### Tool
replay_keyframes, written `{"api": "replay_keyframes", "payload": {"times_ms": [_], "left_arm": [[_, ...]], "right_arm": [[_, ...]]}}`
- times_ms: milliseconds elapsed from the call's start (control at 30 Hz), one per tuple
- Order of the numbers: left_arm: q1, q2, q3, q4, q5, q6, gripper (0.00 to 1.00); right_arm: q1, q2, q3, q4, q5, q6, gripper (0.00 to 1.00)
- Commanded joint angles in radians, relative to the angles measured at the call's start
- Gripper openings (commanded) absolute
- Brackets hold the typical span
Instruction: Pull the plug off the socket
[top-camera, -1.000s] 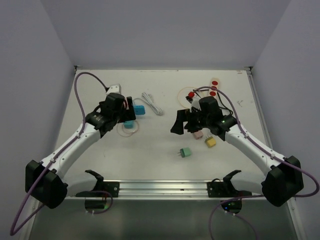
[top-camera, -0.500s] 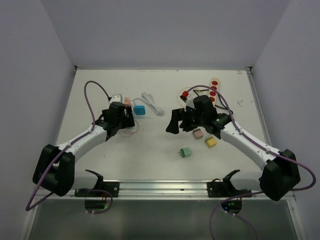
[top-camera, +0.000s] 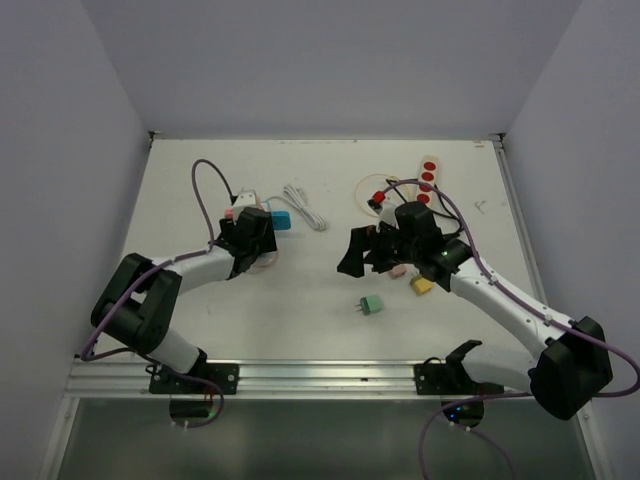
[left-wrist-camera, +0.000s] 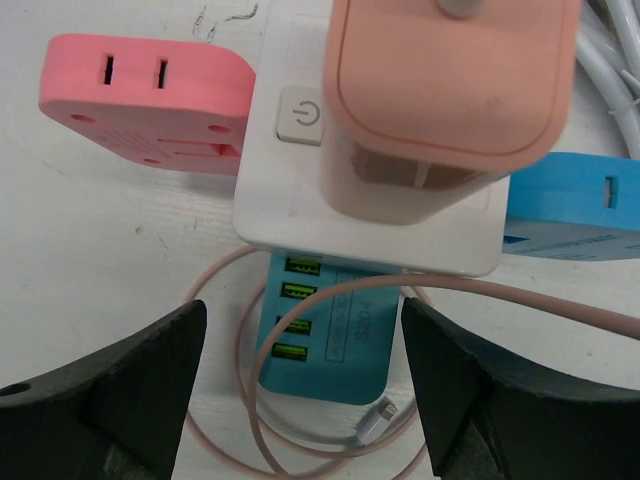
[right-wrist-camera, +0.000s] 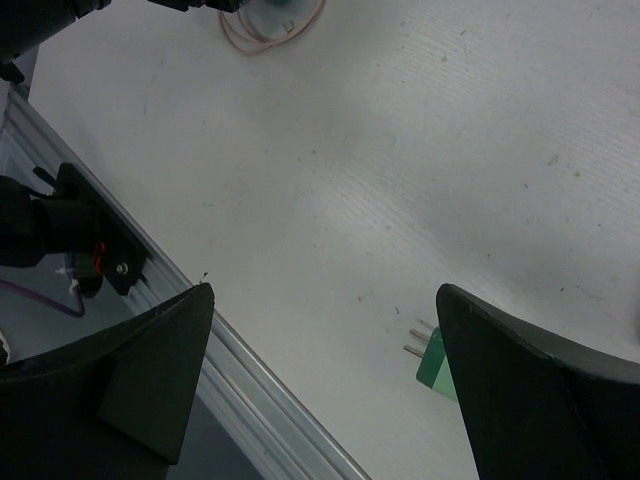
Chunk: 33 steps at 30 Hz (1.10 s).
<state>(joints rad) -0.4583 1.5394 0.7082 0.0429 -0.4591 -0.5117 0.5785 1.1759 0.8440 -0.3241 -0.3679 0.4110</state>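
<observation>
Left wrist view: the left tool (left-wrist-camera: 302, 312) hangs open just short of the white socket (left-wrist-camera: 290, 190), jaws spread wide, gripping nothing; a blue USB charger (left-wrist-camera: 330, 345) pokes out from under the socket's near edge, with a thin pink cable (left-wrist-camera: 520, 296) looping around it; the peach plug (left-wrist-camera: 440, 100) sits seated in the socket beside its power button; a pink adapter (left-wrist-camera: 140, 90) lies just left of the socket; in the top external view, the right tool (right-wrist-camera: 325, 300), also open and empty, hangs well right of the socket over the table (right-wrist-camera: 400, 150).
</observation>
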Motion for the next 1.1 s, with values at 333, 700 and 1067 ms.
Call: {"api": "replay_keyframes", "payload": {"times_ms": [333, 700, 1067], "left_arm": [[-0.014, 0.039, -0.03, 0.14, 0.01, 0.013, 0.58], [-0.106, -0.15, -0.075, -0.003, 0.132, 0.039, 0.05], [-0.146, -0.265, -0.058, -0.175, 0.37, 0.078, 0.0]], "right_arm": [[0.004, -0.041, -0.014, 0.031, -0.025, -0.018, 0.97], [0.023, 0.077, 0.044, 0.117, -0.043, -0.153, 0.94], [0.125, 0.271, 0.185, 0.178, 0.073, -0.278, 0.86]]}}
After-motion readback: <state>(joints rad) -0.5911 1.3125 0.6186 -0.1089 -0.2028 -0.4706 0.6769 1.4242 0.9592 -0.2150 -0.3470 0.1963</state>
